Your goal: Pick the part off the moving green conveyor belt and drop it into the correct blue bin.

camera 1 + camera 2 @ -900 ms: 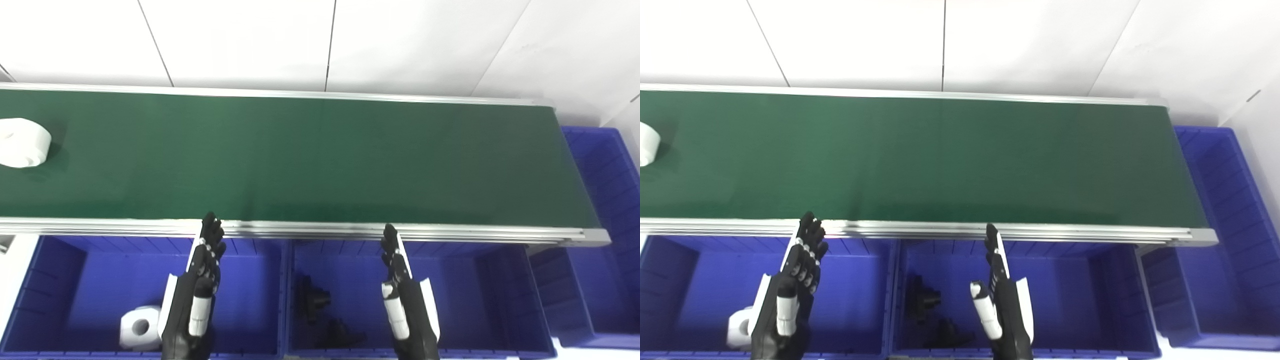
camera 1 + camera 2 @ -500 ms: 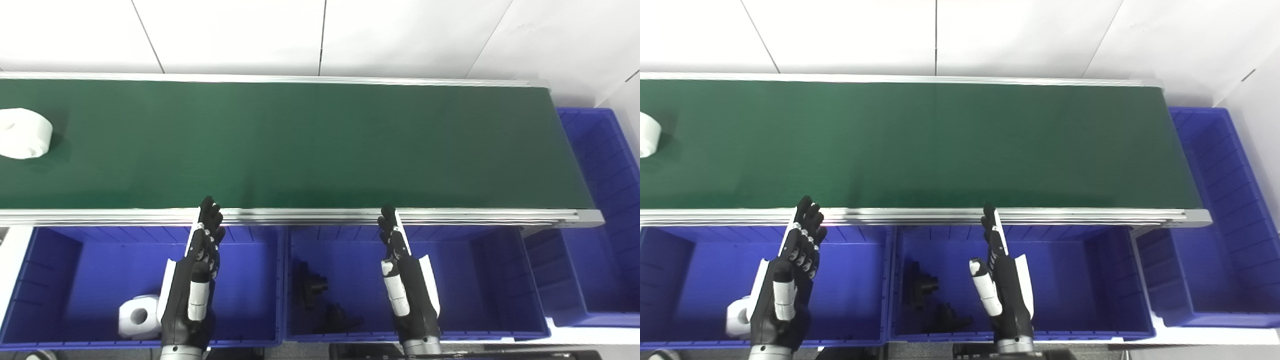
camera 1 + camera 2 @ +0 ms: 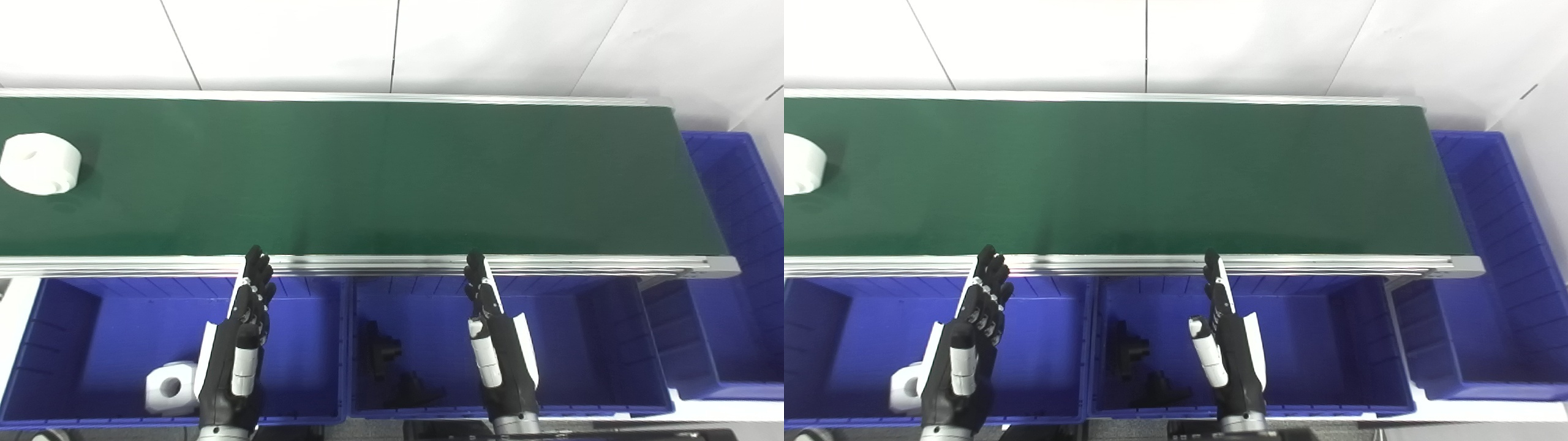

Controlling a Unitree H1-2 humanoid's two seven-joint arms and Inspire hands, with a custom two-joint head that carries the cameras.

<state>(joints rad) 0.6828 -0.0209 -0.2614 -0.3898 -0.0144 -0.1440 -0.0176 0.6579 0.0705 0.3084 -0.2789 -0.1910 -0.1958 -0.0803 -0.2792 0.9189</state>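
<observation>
White part (image 3: 40,163), round with a centre hole, lies on the green conveyor belt (image 3: 380,177) at its far left end, well apart from both hands. Left hand (image 3: 239,355) hangs over the left blue bin (image 3: 92,343), fingers straight and spread, holding nothing, tips near the belt's near rail. Right hand (image 3: 499,352) hangs over the middle blue bin (image 3: 582,343), likewise flat and empty. A white block (image 3: 168,387) sits in the left bin; dark parts (image 3: 392,367) lie in the middle bin. A third blue bin (image 3: 735,257) stands off the belt's right end.
</observation>
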